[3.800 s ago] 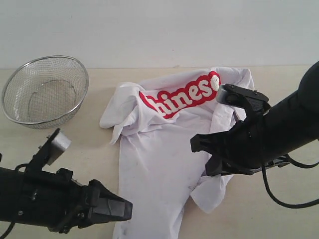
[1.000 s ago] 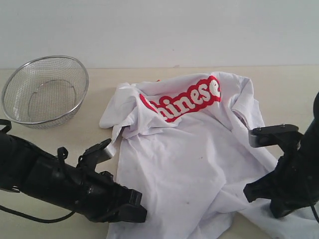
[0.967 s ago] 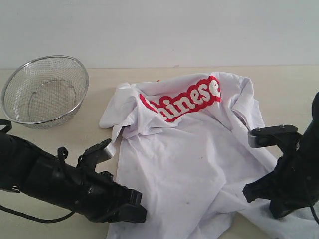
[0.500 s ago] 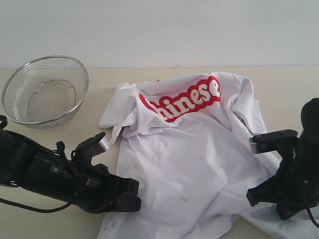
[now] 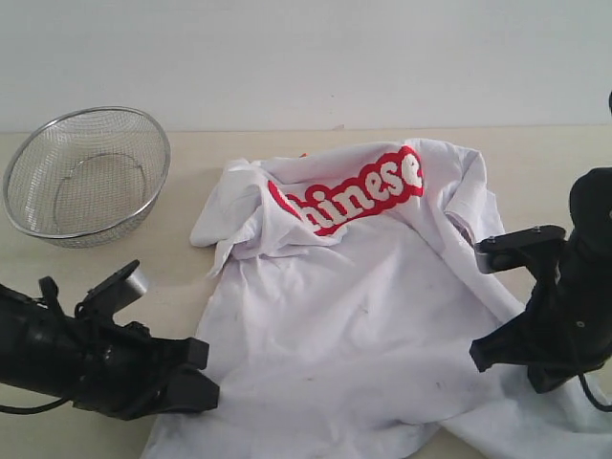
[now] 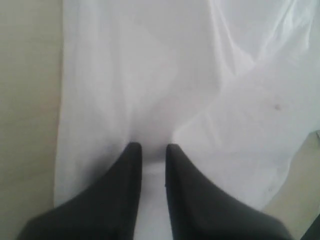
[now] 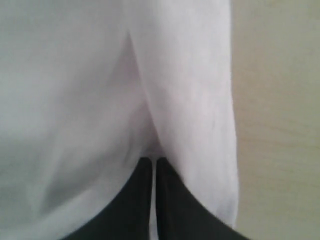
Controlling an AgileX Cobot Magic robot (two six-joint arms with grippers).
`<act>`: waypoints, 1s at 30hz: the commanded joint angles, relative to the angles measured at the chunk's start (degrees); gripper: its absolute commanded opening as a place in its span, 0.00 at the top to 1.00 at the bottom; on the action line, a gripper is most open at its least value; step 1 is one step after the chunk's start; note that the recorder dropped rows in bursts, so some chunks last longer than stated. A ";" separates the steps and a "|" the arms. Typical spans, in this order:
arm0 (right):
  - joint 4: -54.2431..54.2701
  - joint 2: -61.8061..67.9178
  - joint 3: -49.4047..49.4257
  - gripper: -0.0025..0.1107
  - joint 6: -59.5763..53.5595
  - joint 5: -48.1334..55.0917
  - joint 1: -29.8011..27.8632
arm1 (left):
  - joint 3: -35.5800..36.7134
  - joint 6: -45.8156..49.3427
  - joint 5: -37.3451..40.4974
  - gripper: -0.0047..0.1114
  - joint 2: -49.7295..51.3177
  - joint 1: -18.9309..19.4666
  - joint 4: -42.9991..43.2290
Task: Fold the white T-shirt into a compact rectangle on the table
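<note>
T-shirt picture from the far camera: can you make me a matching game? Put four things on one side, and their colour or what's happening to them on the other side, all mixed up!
Things:
1. wire-mesh bowl
2. white T-shirt
3. lettering
4. left gripper

Descriptions:
A. white with a red outline
B. silver, on the left side of the table in the exterior view
C. black, pinching the shirt's left edge
D. wrinkled, spread across the middle of the table

Pairs: 1-B, 2-D, 3-A, 4-C.
</note>
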 commanded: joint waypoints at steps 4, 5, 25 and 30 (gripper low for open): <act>-2.54 0.01 -0.38 0.98 1.82 0.26 -0.01 | 1.59 1.02 -6.20 0.80 -1.64 2.72 4.93; -2.54 0.01 -0.38 0.98 1.82 0.26 -0.01 | 1.59 1.02 -6.06 0.80 -1.64 2.72 4.93; -10.19 7.97 -3.06 0.98 3.76 5.17 -7.94 | 1.59 1.02 -4.74 0.80 -1.64 2.72 6.11; -10.31 7.97 -5.36 0.98 2.22 6.03 -10.73 | 1.59 1.02 -4.74 0.80 -1.64 2.72 7.28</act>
